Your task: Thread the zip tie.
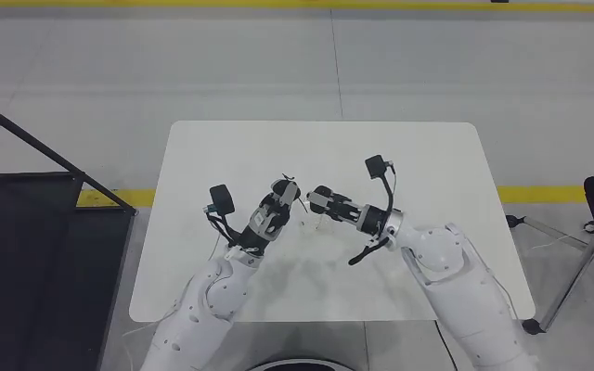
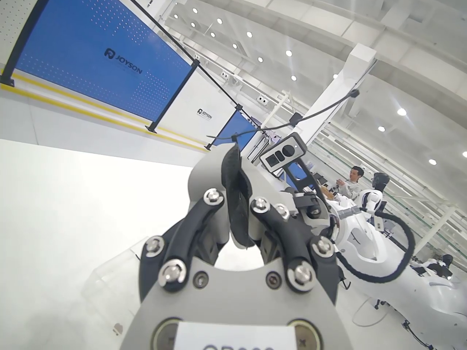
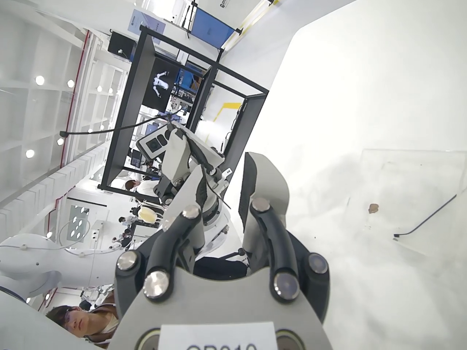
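— Where is the zip tie [image 2: 219,135] sitting?
— The left gripper [image 2: 233,154] is clamping it near the top view's centre, above the counter [image 1: 418,158]. The right gripper [image 3: 224,165] is hanging open just beside.
— Tip?
— Probably holding it steady while lining its end up with its head.

1. The left arm [image 1: 218,287] and the right arm [image 1: 455,269] have glossy white, rounded shells at the near edge of the table [image 1: 418,148].
2. Toward the table's middle, the shells give way to grey and black wrist sections.
3. Each wrist carries a dark camera box [image 1: 221,198] on a bracket, with a thin black cable.
4. The left gripper [image 2: 232,154] has pale grey fingers [image 2: 208,172], black textured pads [image 2: 235,183] and black linkage bars pinned by silver screws [image 2: 213,196].
5. The right gripper [image 3: 224,169] has the same build. Its grey plate [image 3: 226,311] bears a white label.
6. A braided black hose [image 2: 383,275] loops beside the right arm's forearm.
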